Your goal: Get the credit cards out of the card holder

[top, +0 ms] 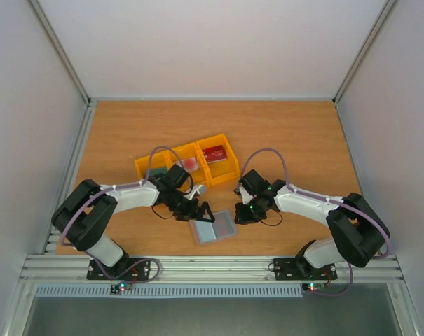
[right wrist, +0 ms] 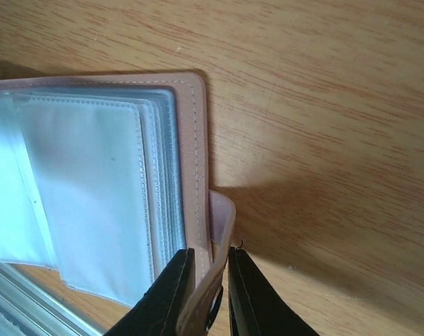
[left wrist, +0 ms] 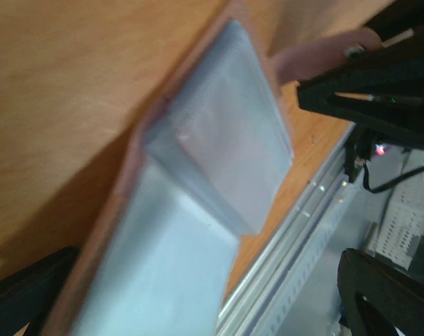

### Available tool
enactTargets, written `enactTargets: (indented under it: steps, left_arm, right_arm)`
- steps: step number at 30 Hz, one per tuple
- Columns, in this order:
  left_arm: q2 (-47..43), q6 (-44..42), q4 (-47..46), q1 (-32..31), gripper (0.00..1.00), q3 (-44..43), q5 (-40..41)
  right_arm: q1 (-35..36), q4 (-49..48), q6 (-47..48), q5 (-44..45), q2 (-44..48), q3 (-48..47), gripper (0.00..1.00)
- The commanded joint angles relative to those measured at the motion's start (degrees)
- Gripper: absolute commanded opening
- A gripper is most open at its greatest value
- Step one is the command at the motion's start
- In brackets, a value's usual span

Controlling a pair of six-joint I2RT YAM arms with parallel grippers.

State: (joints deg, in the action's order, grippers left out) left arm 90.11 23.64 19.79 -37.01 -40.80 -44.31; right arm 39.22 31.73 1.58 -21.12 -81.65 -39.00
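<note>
Clamping right fingers half-hide card holder tab.

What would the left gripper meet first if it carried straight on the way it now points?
Most likely the open card holder: its pale inside fills the wrist view just ahead of the open left gripper. How near is unclear.

Table: wood-grain top, smooth, satin sheen. Card holder: pinkish-taupe leather-look cover, matt, stitched edge, with inner sleeves of pale translucent plastic, faintly glossy. Tray, upper centre: yellow plastic, smooth. Rail, lower edge: ribbed bare metal, dull silver.
</note>
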Motion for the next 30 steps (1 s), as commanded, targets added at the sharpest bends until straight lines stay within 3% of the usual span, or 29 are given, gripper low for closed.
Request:
enactTargets:
  steps: [1, 3, 6, 10, 14, 17, 20, 21, 24, 27, 30]
  left_arm:
    - [1.53, 0.92, -7.58, -3.96, 0.97, 1.37, -5.82]
    - [1.37, 0.65, -9.51, -4.75, 0.94, 0.71, -7.92]
    - [1.60, 1.20, -10.11, -4.88, 0.77, 0.54, -7.97]
    - [1.73, 1.82, -10.99, -4.89, 0.44, 0.98, -7.50]
    - [1.24, 1.53, -11.26, -4.88, 0.04, 1.02, -7.15]
    - [-0.61, 0.81, -11.31, -4.87, 0.00, 1.49, -6.80]
    - [-3.37, -0.42, -11.97, -4.86, 0.00, 2.28, -7.01]
    - [-4.62, -1.62, -11.92, -4.89, 0.00, 2.31, -7.44]
    - [-10.94, -16.81, -8.26, -4.84, 0.00, 2.29, -5.20]
    - [-15.43, -31.92, -5.99, -4.28, 0.00, 1.99, 0.23]
    - [-18.70, -38.91, -2.47, -4.00, 0.00, 1.04, -6.55]
  right_arm:
    - [0.34, -2.71, -2.51, -1.32, 0.69, 0.59, 0.16]
    - [0.41, -3.27, -4.01, -1.58, 0.70, 0.30, 0.16]
    - [0.34, -3.62, -4.84, -1.81, 1.04, 0.28, 0.16]
    - [0.27, -3.43, -5.94, -1.19, 2.89, 1.06, 0.16]
    - [0.30, -2.75, -5.99, -0.87, 5.09, 1.22, 0.16]
    - [0.08, -3.13, -5.36, -1.85, 6.98, 1.31, 0.16]
    - [-0.28, -3.28, -3.37, -2.89, 8.59, 1.39, 0.22]
    - [-0.42, -2.73, -2.66, -2.54, 9.27, 1.27, 0.27]
    - [-2.45, -1.22, 1.05, -2.44, 14.19, 1.71, 0.45]
    - [-5.05, -1.72, 4.41, -4.54, 20.81, 2.72, 0.73]
    - [-6.04, -3.59, 8.86, -8.06, 25.78, 2.97, 0.83]
